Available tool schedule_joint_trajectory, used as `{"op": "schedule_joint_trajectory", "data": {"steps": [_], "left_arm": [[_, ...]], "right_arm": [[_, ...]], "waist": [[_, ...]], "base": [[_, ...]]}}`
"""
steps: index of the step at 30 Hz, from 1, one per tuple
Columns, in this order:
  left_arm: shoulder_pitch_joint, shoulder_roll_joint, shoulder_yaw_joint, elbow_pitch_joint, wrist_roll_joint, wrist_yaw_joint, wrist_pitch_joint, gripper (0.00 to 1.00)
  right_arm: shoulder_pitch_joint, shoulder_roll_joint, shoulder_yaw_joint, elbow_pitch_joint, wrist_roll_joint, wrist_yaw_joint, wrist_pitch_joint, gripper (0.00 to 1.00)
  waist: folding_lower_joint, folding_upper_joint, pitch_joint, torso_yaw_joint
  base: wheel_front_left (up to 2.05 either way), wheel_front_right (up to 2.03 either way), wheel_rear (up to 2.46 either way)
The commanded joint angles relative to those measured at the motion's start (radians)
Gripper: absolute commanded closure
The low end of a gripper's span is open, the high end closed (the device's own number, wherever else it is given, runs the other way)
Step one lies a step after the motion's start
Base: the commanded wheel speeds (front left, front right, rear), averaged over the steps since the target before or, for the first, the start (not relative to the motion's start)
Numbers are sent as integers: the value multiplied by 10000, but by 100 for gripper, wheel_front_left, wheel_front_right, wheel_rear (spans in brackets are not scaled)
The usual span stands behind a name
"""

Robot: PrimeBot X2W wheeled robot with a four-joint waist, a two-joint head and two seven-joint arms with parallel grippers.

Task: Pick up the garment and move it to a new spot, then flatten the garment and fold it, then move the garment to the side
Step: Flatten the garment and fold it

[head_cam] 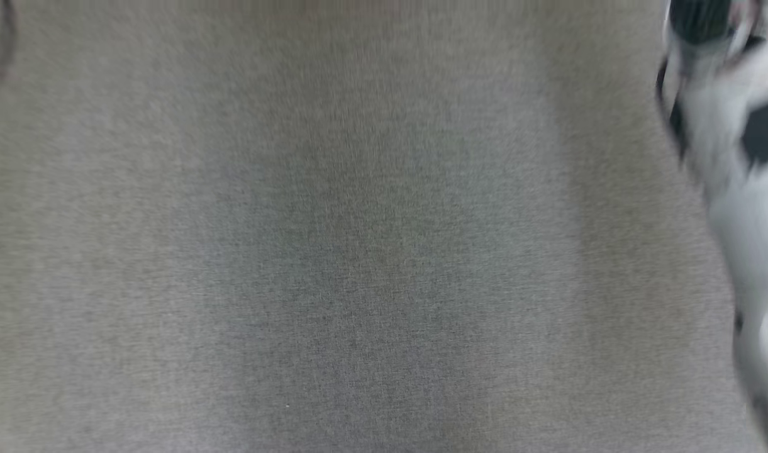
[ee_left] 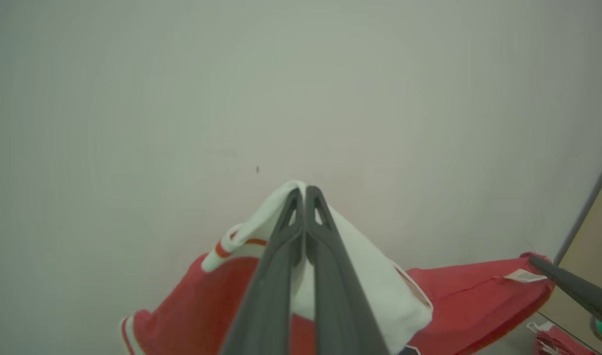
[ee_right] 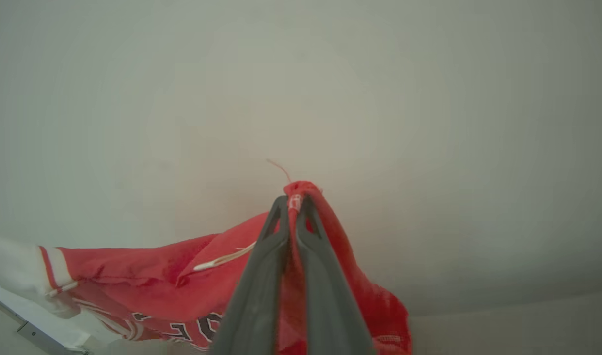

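One garment (ee_left: 458, 291), red and white. Left end effector (ee_left: 304, 190) clenched on white edge; right end effector (ee_right: 292, 199) clenched on red corner: two grips. Garment stretched between them, sagging below. Ahead of both: plain pale surface (ee_left: 182, 98), open. Head view blurred.

Head view downward, wrist views close (garment (ee_left: 458, 296) shared)

Possibly a bare lab room: plain pale wall (ee_left: 182, 98), grey woven surface (head_cam: 358, 251).
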Motion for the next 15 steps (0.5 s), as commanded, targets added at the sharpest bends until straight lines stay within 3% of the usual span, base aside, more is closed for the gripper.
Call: {"op": "schedule_joint_trajectory", "data": {"steps": [1, 7, 11, 15], "left_arm": [[715, 167, 170, -361, -27, 109, -74, 100], [4642, 623, 2169, -2758, 574, 1180, -90, 100], [7734, 305, 3542, -4285, 1011, 1941, -87, 100], [10672, -306, 4371, -5368, 1370, 2248, -88, 100]], "right_arm": [[747, -182, 94, -472, 246, -25, 68, 100], [4253, -648, 425, -2751, 881, -25, 506, 100], [6427, -905, 208, -3892, 950, -25, 755, 100], [8464, -1002, -268, -4862, 837, -25, 973, 100]], "waist": [[0, -1, -1064, 167], [0, -1, -2079, -36], [0, -1, -2659, -30], [0, -1, -3108, -5]], "base": [[0, 0, 0], [0, 0, 0], [0, 0, 0], [0, 0, 0]]}}
